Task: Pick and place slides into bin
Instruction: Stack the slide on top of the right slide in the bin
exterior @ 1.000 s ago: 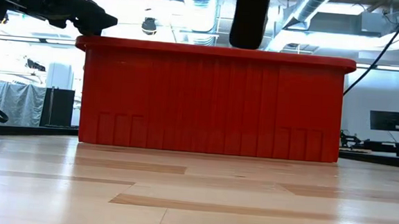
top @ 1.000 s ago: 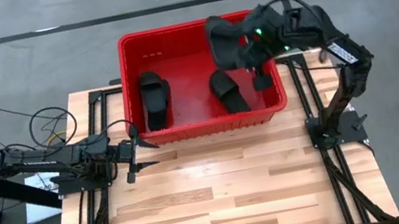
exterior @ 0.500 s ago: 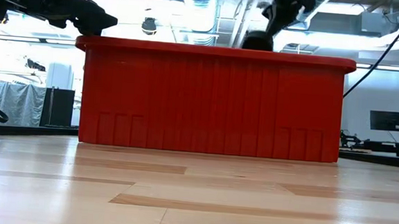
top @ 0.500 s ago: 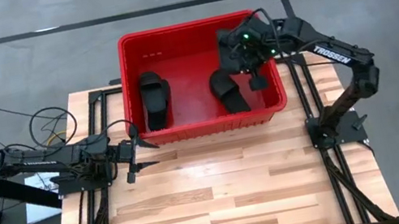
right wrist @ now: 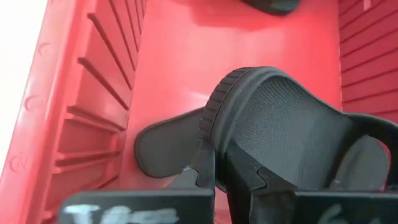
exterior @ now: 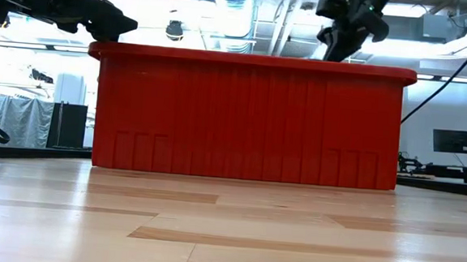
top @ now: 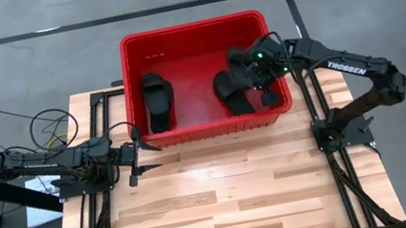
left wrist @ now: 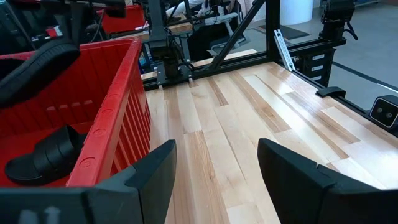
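My right gripper (top: 252,80) was down inside the bin (top: 196,28) at its right end, fingers (right wrist: 205,168) pinched tight on the sole's edge at one end of a black slide (right wrist: 280,130), which hung over another slide (top: 231,92) lying on the red floor; whether the two were touching I could not quite make out. A third slide (top: 157,101) lay flat at the bin's left end, well apart from those two. My left gripper (top: 136,152) waited just outside the bin's near left corner above the wooden table (top: 227,202), its fingers (left wrist: 155,171) spread wide and empty.
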